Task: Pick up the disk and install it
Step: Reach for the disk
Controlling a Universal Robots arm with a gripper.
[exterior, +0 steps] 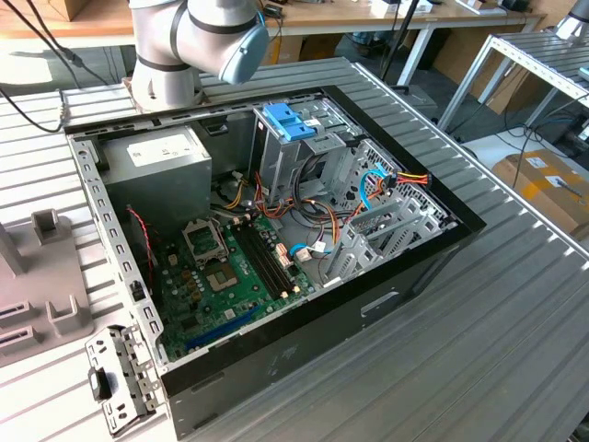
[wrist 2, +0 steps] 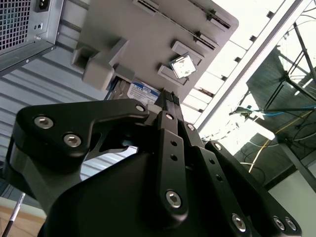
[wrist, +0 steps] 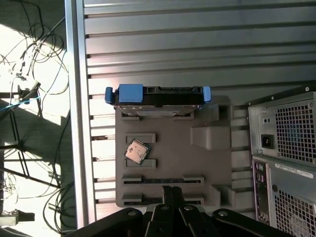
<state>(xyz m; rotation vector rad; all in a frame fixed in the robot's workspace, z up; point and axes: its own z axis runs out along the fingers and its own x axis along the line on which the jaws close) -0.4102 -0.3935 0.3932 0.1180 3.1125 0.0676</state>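
Jaws together, gripping nothing, over the grey tray (wrist: 173, 163).
Disk (wrist: 158, 94) on edge in a slot at the tray's far side, blue tabs at both ends; small chip (wrist: 137, 150) lying flat on the tray. Ribbed metal surface (wrist: 197, 44) beneath the tray and the open PC case (exterior: 276, 230), mid-frame in the exterior view. Loose cables (wrist: 29, 74) on sunlit floor beside it. Wooden bench (exterior: 368, 14) along the exterior view's top, cardboard box (exterior: 552, 184) at its right.
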